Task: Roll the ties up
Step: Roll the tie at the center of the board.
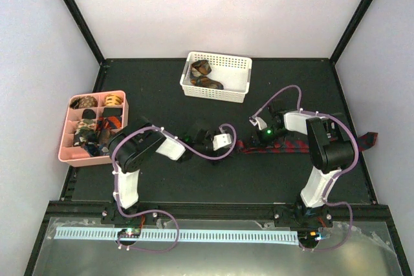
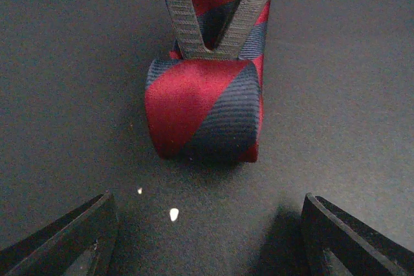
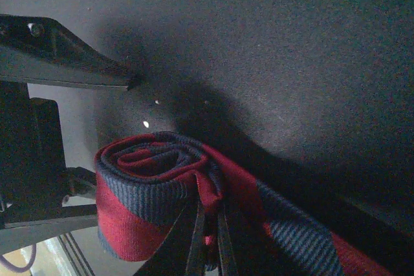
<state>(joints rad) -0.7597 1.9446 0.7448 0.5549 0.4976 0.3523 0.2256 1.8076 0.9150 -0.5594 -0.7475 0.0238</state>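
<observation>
From above: pinching the red-and-navy striped tie (image 1: 304, 145) mid-table with the right gripper (image 1: 253, 139), tail trailing off to the right; left gripper (image 1: 231, 143) poised just beside the rolled end. Off left, a pink organiser tray (image 1: 62, 150) of rolled ties (image 1: 97, 124); farther back, a white basket (image 1: 213, 92) with more; both well apart, blocking nothing. Left wrist: spread wide, holding nothing, facing the coil (image 2: 204, 111). Right wrist: clamped tight on the strip right behind the coil. Could well spring loose and unroll here, with nothing gripping the roll itself.

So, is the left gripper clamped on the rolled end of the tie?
No, the left gripper stands open, clear of the rolled tie.
</observation>
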